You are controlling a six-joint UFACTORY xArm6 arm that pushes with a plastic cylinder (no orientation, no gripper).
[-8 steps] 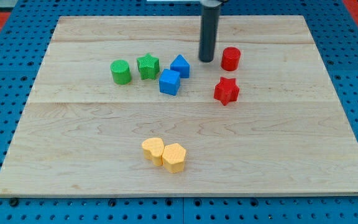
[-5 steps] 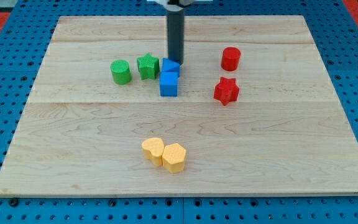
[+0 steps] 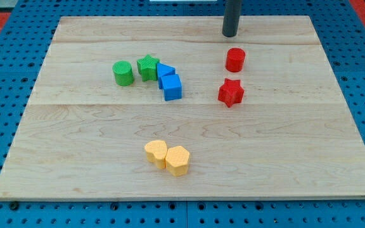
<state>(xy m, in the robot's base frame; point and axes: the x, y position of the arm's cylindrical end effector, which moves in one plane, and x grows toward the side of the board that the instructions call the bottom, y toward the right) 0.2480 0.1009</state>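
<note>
My tip (image 3: 230,35) stands near the board's top edge, touching no block. Nearest to it is the red cylinder (image 3: 235,59), just below and slightly to the right. Further down sits the red star (image 3: 230,92). To the left is a tight cluster: green cylinder (image 3: 123,73), green star (image 3: 148,67), a blue triangular block (image 3: 165,71) against the star, and a blue cube (image 3: 172,87) touching it from below. Two yellow blocks (image 3: 167,156) lie pressed together near the bottom centre.
The blocks rest on a wooden board (image 3: 296,145), which lies on a blue pegboard surface (image 3: 360,38). A red area shows at the view's top corners.
My tip swept left into the blue blocks, shoving the triangular block against the green star and shifting the cube. It has since pulled away to the upper right, above the red cylinder.
</note>
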